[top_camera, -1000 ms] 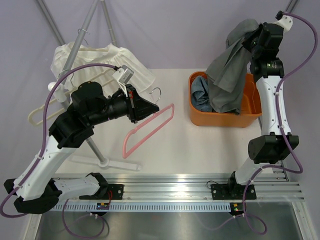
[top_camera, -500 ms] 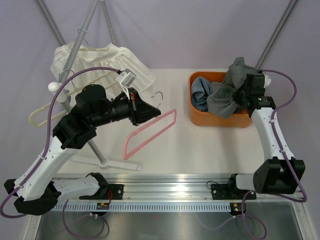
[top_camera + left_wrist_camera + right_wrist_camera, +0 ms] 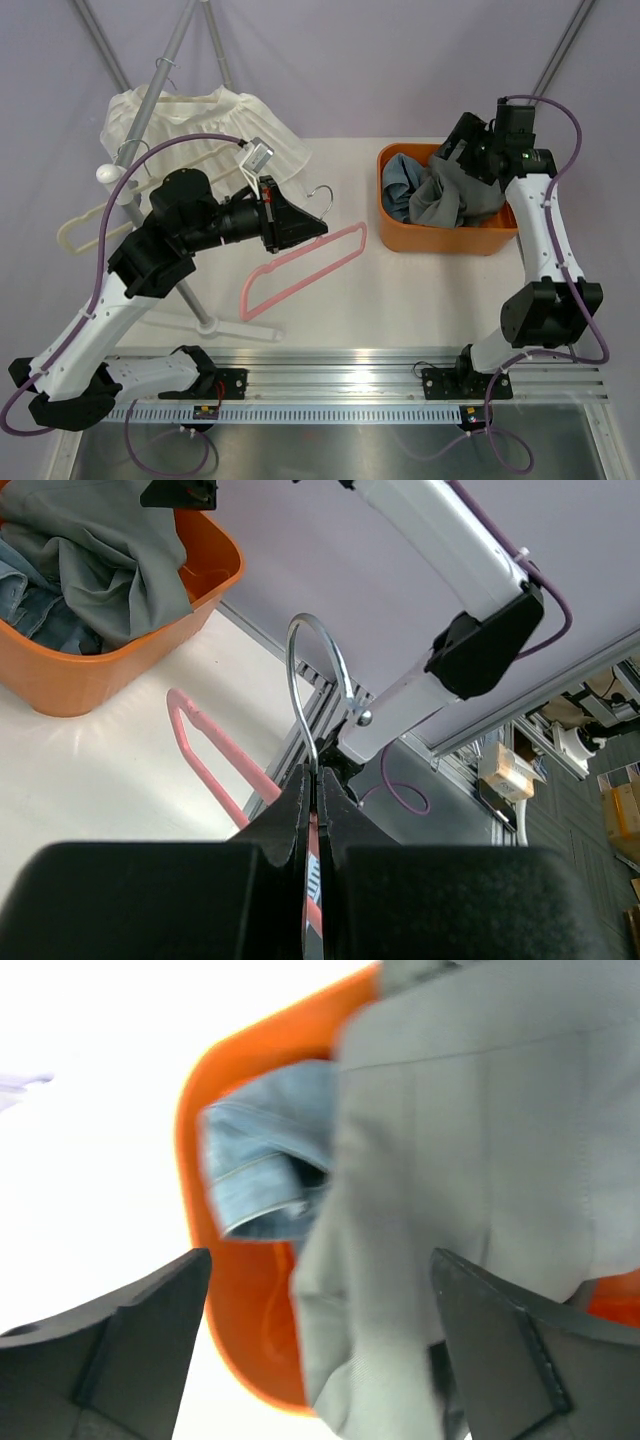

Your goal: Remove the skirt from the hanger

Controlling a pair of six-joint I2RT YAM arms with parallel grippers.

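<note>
Both arms have white links (image 3: 541, 222), black joints (image 3: 548, 308), purple cables (image 3: 190, 138).

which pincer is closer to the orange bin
Right. The right pincer hovers open just above the orange bin and its grey skirt; the left pincer is across the table, shut on the pink hanger.

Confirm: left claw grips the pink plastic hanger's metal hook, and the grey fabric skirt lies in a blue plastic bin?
The plastic bin is orange, not blue, per the top external view. Left claw on metal hook of the pink plastic hanger and grey fabric skirt inside: correct.
</note>
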